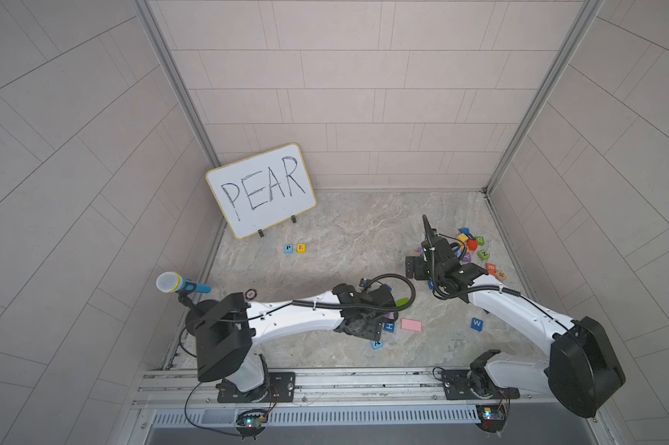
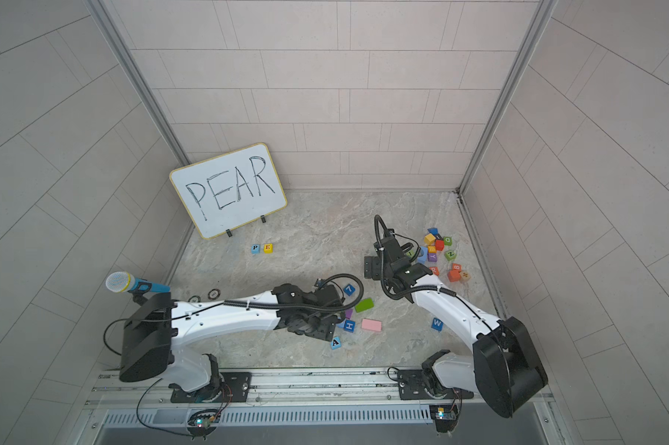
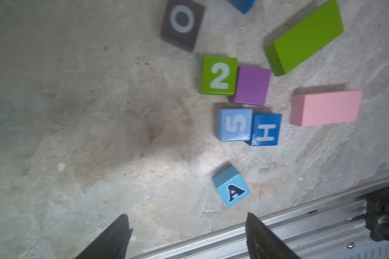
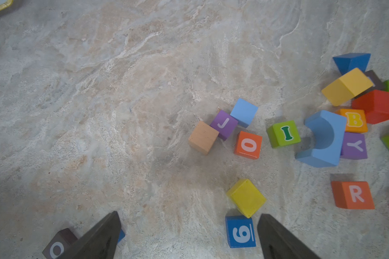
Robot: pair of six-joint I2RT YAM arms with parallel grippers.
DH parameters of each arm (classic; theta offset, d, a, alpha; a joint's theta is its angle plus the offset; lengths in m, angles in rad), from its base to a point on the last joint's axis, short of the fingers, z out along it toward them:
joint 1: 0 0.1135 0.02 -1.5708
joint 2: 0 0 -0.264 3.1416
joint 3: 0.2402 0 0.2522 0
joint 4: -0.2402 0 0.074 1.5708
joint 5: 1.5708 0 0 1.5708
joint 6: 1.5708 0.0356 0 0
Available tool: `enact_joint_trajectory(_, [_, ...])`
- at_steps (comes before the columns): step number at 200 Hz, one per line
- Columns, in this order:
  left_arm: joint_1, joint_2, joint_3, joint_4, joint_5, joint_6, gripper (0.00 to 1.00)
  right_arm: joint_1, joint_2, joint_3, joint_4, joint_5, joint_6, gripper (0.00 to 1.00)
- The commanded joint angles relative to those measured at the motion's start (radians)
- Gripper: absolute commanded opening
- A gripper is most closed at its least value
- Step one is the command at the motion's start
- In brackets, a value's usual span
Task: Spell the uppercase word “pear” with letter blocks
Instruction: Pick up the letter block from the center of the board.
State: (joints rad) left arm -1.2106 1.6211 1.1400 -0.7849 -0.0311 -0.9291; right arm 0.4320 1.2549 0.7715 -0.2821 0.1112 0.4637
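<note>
Overall, the tabletop [image 1: 348, 235] was a matte, marbled beige-grey slab. Pale tiled wall panels [image 1: 363, 96] boxed it in, joined by an aluminium corner post [image 1: 180, 96]. A yellow-rimmed whiteboard [image 1: 261, 190] reading PEAR leaned at the back. Near its foot the light-blue P cube [image 1: 288, 248] sat just beside the yellow E cube [image 1: 301, 248]. The glossy light-blue A cube [image 3: 231, 189] lay near the front rail [image 3: 301, 224], close to the left gripper [image 3: 186, 233], whose dark wedge jaws stood spread and empty. The orange R cube [image 4: 353, 195] lay near a purple Y cube [image 4: 355, 145]. The right gripper [image 4: 189, 237] was likewise spread, pinching nothing.
</note>
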Motion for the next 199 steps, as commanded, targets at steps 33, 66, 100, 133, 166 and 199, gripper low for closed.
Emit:
enact_joint_trajectory(33, [-0.043,0.188,0.095,-0.027,0.024,-0.003,0.84,-0.047,-0.007,-0.058,0.052,-0.079,0.021,1.0])
enact_joint_trajectory(66, [-0.043,0.236,0.1,0.007,0.066,0.008,0.84,-0.067,-0.012,-0.075,0.062,-0.103,0.026,1.0])
enact_joint_trajectory(100, [-0.04,0.25,0.096,0.012,0.078,0.018,0.84,-0.08,-0.005,-0.086,0.076,-0.117,0.03,1.0])
enact_joint_trajectory(133, [-0.04,0.209,0.071,0.001,0.054,0.006,0.8,-0.085,0.007,-0.089,0.086,-0.123,0.033,1.0])
enact_joint_trajectory(166, [-0.041,0.172,0.042,0.002,0.047,-0.004,0.78,-0.089,0.015,-0.089,0.09,-0.134,0.036,1.0])
enact_joint_trajectory(199, [-0.04,0.174,0.023,0.01,0.061,-0.007,0.75,-0.091,0.015,-0.092,0.09,-0.139,0.036,1.0])
